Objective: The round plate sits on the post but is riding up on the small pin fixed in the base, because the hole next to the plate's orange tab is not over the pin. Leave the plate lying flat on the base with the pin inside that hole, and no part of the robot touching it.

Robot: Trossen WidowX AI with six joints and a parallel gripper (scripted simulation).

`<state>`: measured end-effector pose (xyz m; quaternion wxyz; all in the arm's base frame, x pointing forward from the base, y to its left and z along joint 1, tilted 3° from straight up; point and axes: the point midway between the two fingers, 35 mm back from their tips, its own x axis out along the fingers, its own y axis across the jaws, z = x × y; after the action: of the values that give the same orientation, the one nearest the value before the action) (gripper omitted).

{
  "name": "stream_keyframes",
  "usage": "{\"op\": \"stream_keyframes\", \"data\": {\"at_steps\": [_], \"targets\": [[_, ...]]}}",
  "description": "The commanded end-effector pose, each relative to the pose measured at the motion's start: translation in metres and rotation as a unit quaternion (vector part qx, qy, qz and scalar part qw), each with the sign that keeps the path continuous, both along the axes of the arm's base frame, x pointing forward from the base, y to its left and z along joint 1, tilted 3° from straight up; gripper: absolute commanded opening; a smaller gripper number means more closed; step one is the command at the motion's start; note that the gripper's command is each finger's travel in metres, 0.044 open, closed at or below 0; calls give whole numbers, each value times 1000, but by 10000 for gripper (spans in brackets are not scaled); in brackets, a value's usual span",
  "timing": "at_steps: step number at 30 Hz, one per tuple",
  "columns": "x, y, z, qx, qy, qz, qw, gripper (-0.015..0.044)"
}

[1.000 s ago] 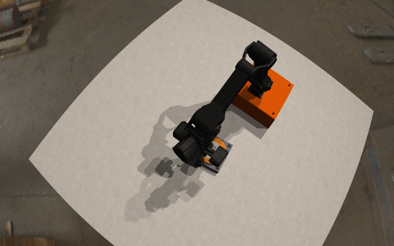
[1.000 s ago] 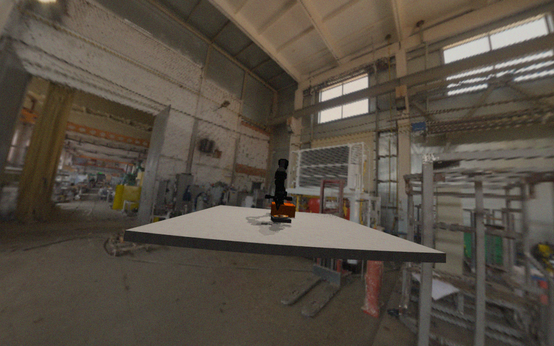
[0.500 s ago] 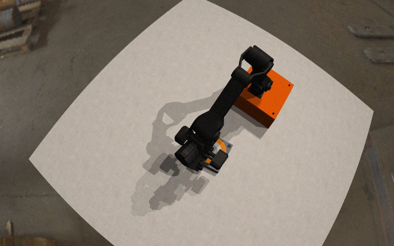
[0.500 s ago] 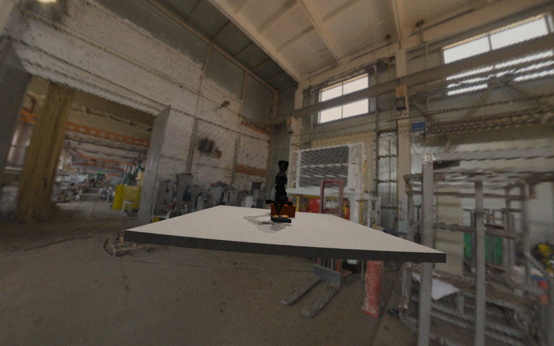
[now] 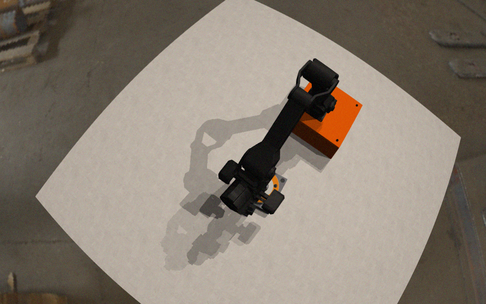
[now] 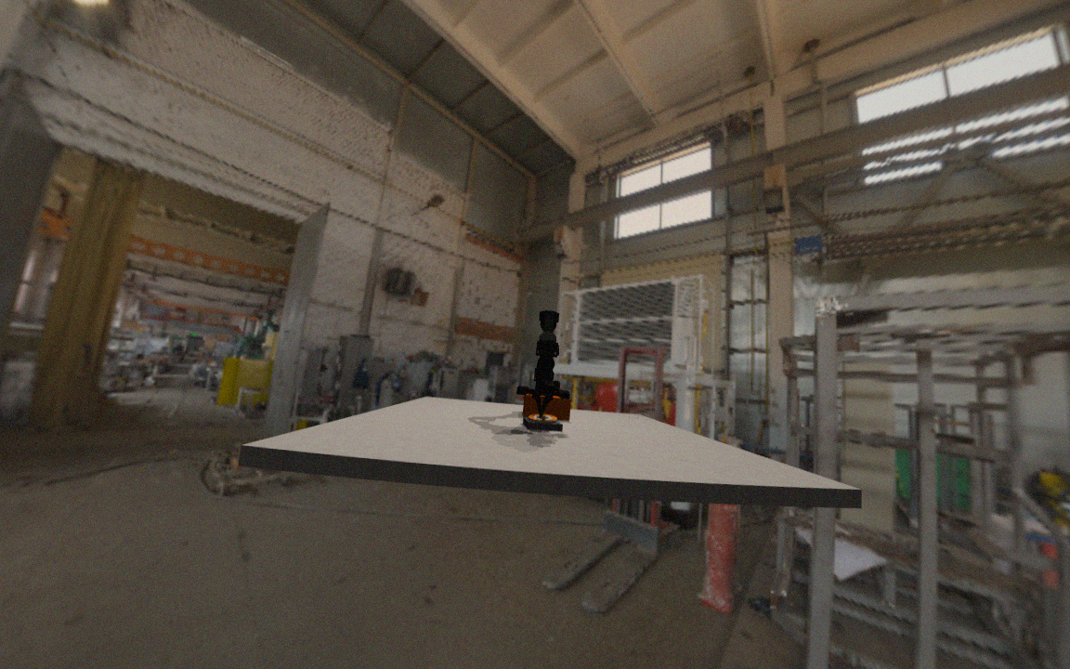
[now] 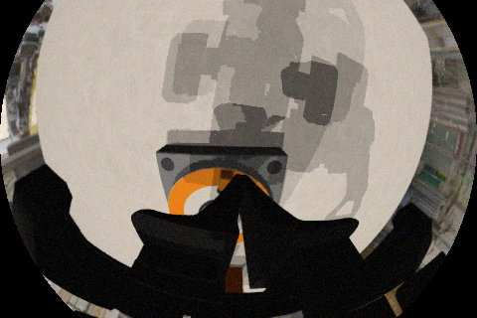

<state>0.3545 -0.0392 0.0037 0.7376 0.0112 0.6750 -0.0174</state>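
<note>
I see my gripper point(image 7: 240, 179) clenched on nothing, low over the round plate point(image 7: 182, 195). The plate sits on the grey base point(image 7: 274, 166), near the middle of the bench point(image 5: 350, 211).

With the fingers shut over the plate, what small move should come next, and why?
Probably a short sideways nudge to turn the orange plate on its grey base. The shut gripper holds nothing and sits low over the plate, placed to push; the pin and hole are hidden.

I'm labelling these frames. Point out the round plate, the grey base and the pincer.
round plate point(image 7: 181, 197), wrist view, orange ring's left arc.
grey base point(image 7: 169, 163), wrist view, far left corner.
pincer point(image 7: 238, 185), wrist view, shut fingertips meeting.
</note>
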Motion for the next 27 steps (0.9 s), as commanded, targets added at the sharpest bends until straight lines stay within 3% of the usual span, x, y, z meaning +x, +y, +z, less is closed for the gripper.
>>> {"op": "stream_keyframes", "data": {"at_steps": [1, 27], "targets": [[0, 6, -2, 4, 4, 1, 1000, 0], [1, 18, -2, 5, 4, 1, 1000, 0]]}}
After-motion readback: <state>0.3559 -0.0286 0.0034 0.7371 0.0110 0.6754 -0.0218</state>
